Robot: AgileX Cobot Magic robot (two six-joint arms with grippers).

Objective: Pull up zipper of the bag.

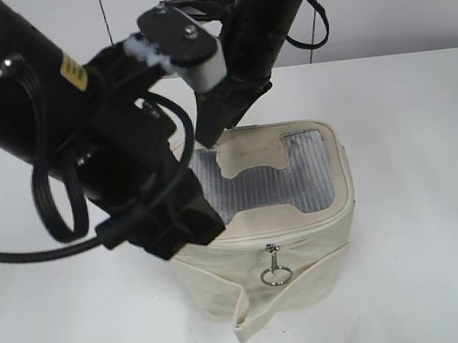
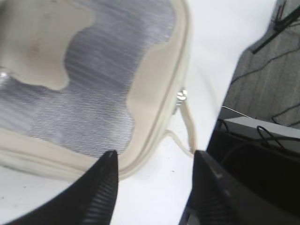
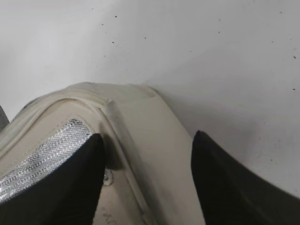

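Note:
The cream-white bag (image 1: pixel 304 250) stands mid-table, with its grey mesh window (image 1: pixel 256 187) on top. The zipper (image 1: pixel 310 227) runs round the top rim; one silver slider with a ring pull (image 1: pixel 275 272) hangs at the front. My left gripper (image 2: pixel 154 161) is open at the bag's near-left corner, one finger at the rim (image 2: pixel 154 117), the other over the table; the slider (image 2: pixel 181 97) shows beyond it. My right gripper (image 3: pixel 147 140) is open over the bag's far-left corner (image 3: pixel 140 122), its fingers on either side of the rim seam. A second slider is hidden.
A loose cream strap (image 1: pixel 269 303) hangs from the bag's front onto the white table (image 1: pixel 424 282). In the left wrist view the table edge, dark floor and black equipment (image 2: pixel 262 140) lie to the right. A wall stands behind the table.

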